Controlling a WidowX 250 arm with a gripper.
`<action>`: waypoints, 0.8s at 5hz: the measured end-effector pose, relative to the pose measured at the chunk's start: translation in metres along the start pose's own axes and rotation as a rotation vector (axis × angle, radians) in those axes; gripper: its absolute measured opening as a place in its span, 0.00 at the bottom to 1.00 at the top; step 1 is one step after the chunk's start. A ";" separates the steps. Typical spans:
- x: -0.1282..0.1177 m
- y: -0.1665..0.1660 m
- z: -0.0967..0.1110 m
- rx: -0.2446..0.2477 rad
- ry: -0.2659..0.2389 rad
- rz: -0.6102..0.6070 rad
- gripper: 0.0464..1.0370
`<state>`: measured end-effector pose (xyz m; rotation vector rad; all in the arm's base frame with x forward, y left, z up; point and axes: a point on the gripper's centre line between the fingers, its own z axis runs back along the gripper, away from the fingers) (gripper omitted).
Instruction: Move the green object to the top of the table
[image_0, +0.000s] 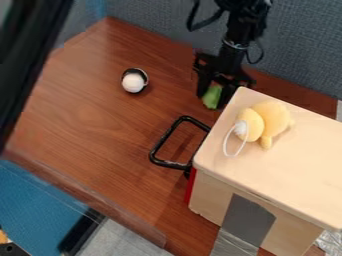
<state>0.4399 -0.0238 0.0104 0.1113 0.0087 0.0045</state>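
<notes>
The small, rounded green object is near the pale wooden box, over the reddish-brown wooden worktop, pinched between the 2 sides of the black metal claw. It's probably light and slightly yielding; grip it gently round the middle, since smooth skin could slip.

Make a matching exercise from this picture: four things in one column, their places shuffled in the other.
Things:
1. Green object
2. Yellow plush toy
3. White round object
4. Black bent bar

Places:
A. Beside the wooden box, at its left edge in the view
B. On the brown tabletop, away from the box, with a black rim around part of it
C. Down at the black gripper
D. On top of the box

Pairs: 1-C, 2-D, 3-B, 4-A
</notes>
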 end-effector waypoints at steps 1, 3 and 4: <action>0.003 -0.003 0.000 -0.018 0.013 0.007 0.58; 0.001 -0.002 0.037 -0.039 -0.049 -0.013 0.97; -0.005 -0.005 0.065 -0.045 -0.107 -0.024 0.96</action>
